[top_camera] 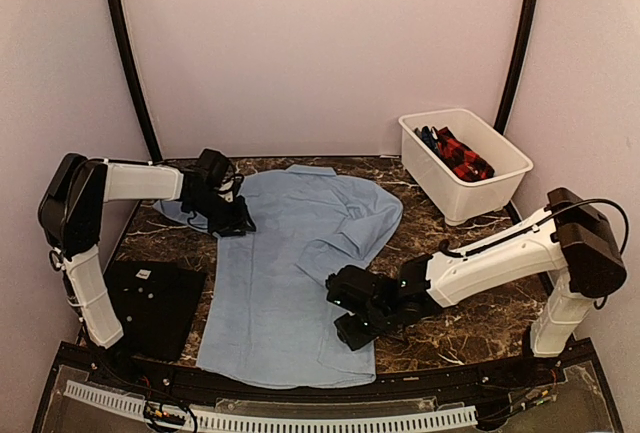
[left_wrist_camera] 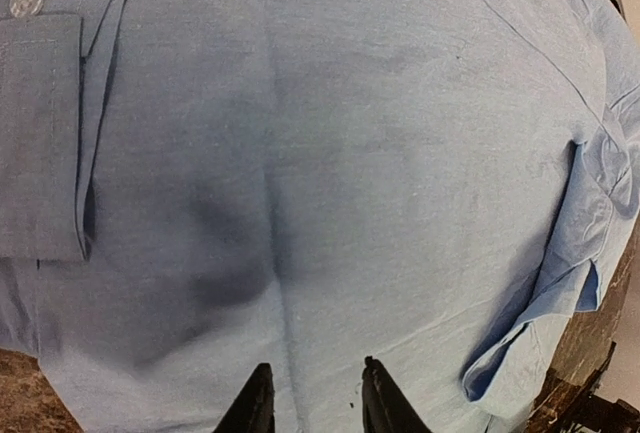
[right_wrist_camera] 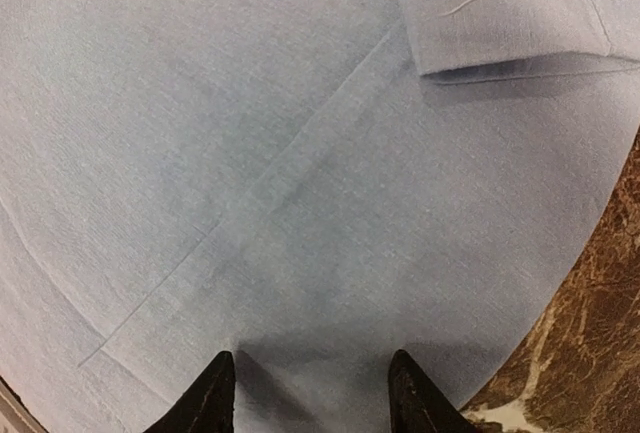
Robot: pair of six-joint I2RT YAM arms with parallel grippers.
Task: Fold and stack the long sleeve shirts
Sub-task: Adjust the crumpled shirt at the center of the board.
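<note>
Black fingertips of the right gripper [right_wrist_camera: 310,385] stand apart just over the plain light-blue collared cloth shirt [top_camera: 290,263], spread flat on the dark marble table [top_camera: 480,328]. Left gripper [left_wrist_camera: 315,401], narrowly parted near the shoulder, seemingly pinches nothing. A shallow, dragging pinch could bunch the cloth and undo the folded-in sleeve [top_camera: 365,223]. Collar [top_camera: 310,170] points to the table's far edge; long axis runs near-to-far.

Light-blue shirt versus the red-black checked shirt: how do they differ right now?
The light-blue shirt lies spread out on the marble table. The red-black checked shirt is bunched inside the white bin. The light-blue shirt is plain, while the red-black checked shirt is patterned. The light-blue shirt shows almost whole, but only part of the red-black checked shirt shows. Neither is folded and stacked yet.
</note>
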